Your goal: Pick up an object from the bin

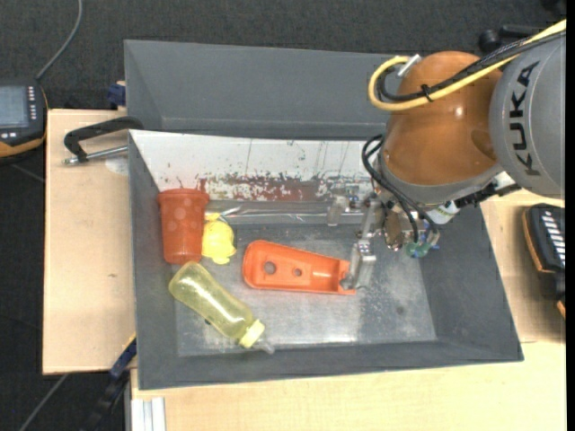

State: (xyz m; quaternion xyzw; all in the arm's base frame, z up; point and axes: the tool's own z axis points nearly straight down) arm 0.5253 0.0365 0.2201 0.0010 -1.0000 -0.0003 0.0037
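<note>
Gripper point(358, 272): low near bin point(467, 330) centre, at right end of flat orange scoop point(292, 268); opening cannot be told | Left wall: orange cup point(182, 225), yellow piece point(218, 241) | Front-left corner: yellowish bottle point(214, 303), lying flat

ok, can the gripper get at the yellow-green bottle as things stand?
Probably yes. The bottle lies on its side at the lower left of the bin with nothing on top. The gripper is at the right end of the flat orange scoop, which lies between them but low; passing over looks feasible.
</note>
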